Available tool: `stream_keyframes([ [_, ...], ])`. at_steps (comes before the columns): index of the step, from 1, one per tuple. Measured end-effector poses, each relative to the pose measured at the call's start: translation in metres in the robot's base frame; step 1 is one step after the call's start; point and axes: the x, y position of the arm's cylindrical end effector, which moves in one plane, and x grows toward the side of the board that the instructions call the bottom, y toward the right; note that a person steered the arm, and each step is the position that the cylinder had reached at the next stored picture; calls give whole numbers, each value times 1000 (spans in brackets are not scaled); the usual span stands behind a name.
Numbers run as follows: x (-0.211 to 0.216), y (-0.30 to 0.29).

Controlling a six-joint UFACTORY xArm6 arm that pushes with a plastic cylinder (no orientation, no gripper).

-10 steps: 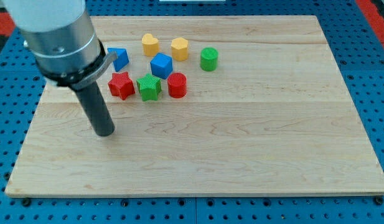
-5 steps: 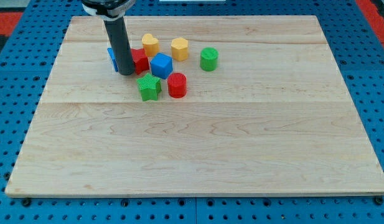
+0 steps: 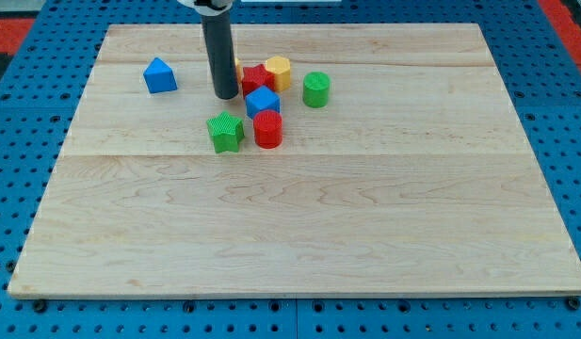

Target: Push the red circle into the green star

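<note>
Red circle [image 3: 267,129]: sat on the wooden board [image 3: 365,235], at 3 o'clock of the green star and just beside it.
Green star [image 3: 225,132]: lay at 9 o'clock of the red circle, with only a thin strip of board showing between the two; looked apart, not pressed together.
My tip [image 3: 225,96]: rested on the board at 12 o'clock of the green star and at about 10 o'clock of the red circle, touching neither; stood just at 9 o'clock of the red star and the blue cube.
Pincer: none fitted, only a plain dark rod, so nothing released, clenched or grasped.
Red star [image 3: 255,79]: sat at 12 o'clock of the blue cube, close against the yellow hexagon.
Blue cube [image 3: 263,102]: crowded the red circle from 12 o'clock, near or touching; could not tell which.
Yellow hexagon [image 3: 277,72]: sat at 1 o'clock of the red star.
Green cylinder [image 3: 315,89]: stood a little off at 3 o'clock of the cluster.
Blue triangle [image 3: 159,75]: lay alone, well apart at 9 o'clock of the rod.
Done so far: judged very little; red circle near its target but contact not yet made.
Left to do: judged to need bringing my tip round to the 3 o'clock side of the red circle, then a short push toward 9 o'clock.
Risk: judged likely to nudge the blue cube on the way round.
</note>
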Motion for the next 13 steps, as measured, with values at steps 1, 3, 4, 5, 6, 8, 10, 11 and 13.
stream_keyframes([
  [1,30,-46],
  [3,117,-22],
  [4,108,26],
  [5,83,33],
  [6,68,14],
  [8,43,-29],
  [10,153,14],
  [11,140,107],
  [13,75,90],
])
